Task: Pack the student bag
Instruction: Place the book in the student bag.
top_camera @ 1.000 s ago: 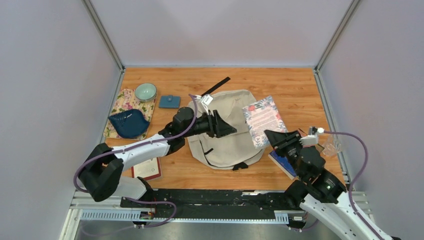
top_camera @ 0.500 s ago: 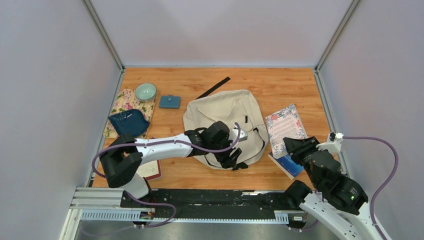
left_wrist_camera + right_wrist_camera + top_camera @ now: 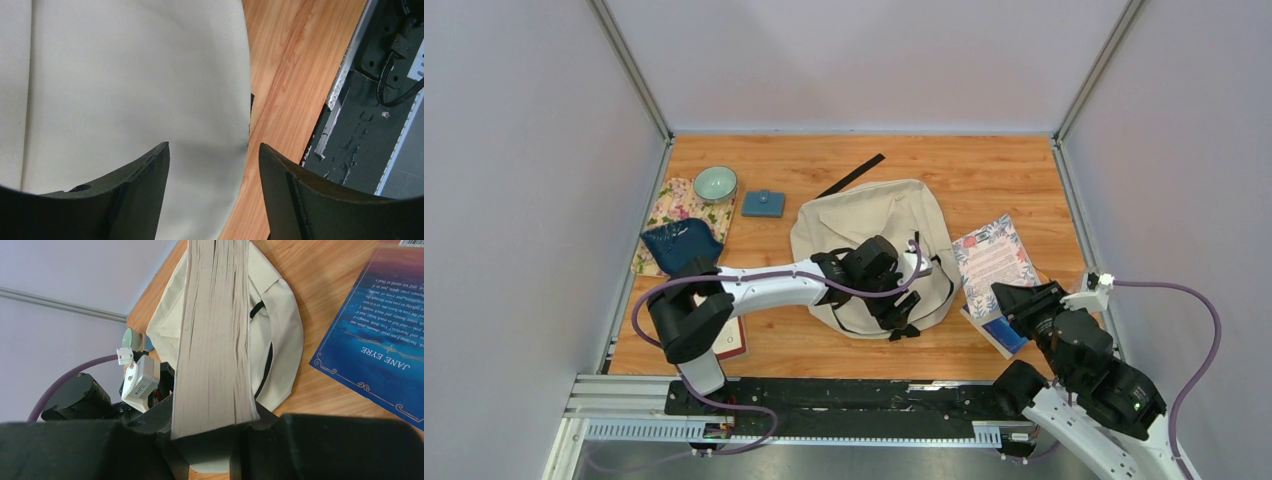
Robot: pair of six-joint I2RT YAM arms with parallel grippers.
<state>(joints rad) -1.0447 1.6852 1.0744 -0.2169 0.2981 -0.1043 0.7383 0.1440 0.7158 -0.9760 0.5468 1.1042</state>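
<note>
over the last second my left pincer [image 3: 213, 150] has swung from the far half of the student bag [image 3: 874, 215] down to its near rim. its jaws have spread a little wider and nothing sits between them. the bag has not shifted on the table [image 3: 984, 170]. i judge this as lining up for a hold on the near edge so the bag can be opened, since nothing is packed yet. the cream cloth lies straight beneath that pincer, and its rim crosses the gap between the jaws. i see no opening from here.

my right pincer [image 3: 1019, 298] has drawn back toward its base and still pinches the floral-covered book [image 3: 992, 258] by its page edge. the bag sits ahead and to the left of it, apart. the jane eyre paperback [image 3: 380, 340] lies loose on the wood just on the near side of that pincer's fingers.
</note>
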